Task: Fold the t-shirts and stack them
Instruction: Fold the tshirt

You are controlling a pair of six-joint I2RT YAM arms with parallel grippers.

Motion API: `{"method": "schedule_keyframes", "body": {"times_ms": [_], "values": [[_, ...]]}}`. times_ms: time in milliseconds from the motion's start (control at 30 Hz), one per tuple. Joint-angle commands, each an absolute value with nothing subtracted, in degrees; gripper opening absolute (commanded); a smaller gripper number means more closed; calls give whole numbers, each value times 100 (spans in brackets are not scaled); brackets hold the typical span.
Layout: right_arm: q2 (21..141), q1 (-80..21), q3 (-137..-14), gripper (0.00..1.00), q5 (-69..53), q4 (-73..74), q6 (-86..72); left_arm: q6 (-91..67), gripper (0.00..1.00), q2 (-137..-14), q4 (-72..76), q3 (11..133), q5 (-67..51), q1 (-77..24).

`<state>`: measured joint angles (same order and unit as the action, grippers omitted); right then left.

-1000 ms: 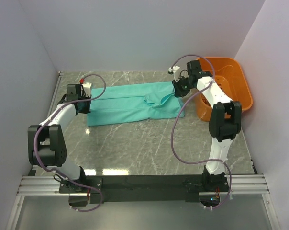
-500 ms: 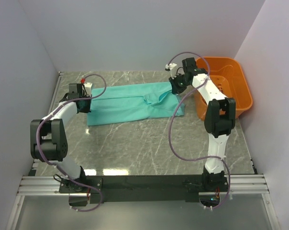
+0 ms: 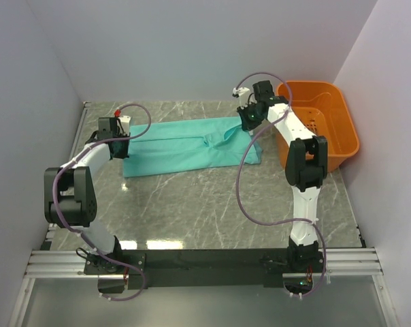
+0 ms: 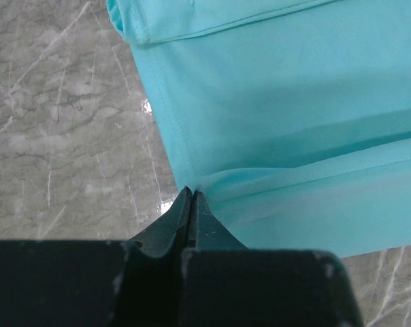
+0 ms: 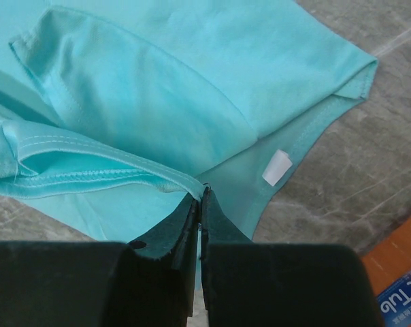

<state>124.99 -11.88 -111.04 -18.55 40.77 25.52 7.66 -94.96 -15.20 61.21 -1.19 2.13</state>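
There are 1 t-shirt [image 3: 185, 146], 1 orange basket [image 3: 331, 112], and 2 hands: left hand [image 4: 192, 196], right hand [image 5: 201, 197].

Cropped cloth, covered fingertips, a clipped basket corner.

From above, tips of left gripper [image 3: 118, 150] and right gripper [image 3: 246, 123] buried under the wrists of left arm [image 3: 90, 161] and right arm [image 3: 291, 127], together with the pinched bits of t-shirt [image 3: 192, 146]; no telling there how the jaws stand. In the left wrist view, t-shirt cropped at top and right edges, finger bases a dark blur. In the right wrist view, cloth cropped at left and top; white neck label [image 5: 278, 167] too small to read; only a corner of orange basket [image 5: 404, 244], blue sticker [image 5: 404, 296] cut mid-word. From above, basket's left wall partly behind the right arm.
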Motion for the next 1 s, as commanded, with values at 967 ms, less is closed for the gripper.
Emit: {"method": "schedule_keyframes", "body": {"times_ms": [967], "values": [[13254,-1477,-12085,0,-668,3340,1477,686,0,-10125,-1108,6653,114,246]]}}
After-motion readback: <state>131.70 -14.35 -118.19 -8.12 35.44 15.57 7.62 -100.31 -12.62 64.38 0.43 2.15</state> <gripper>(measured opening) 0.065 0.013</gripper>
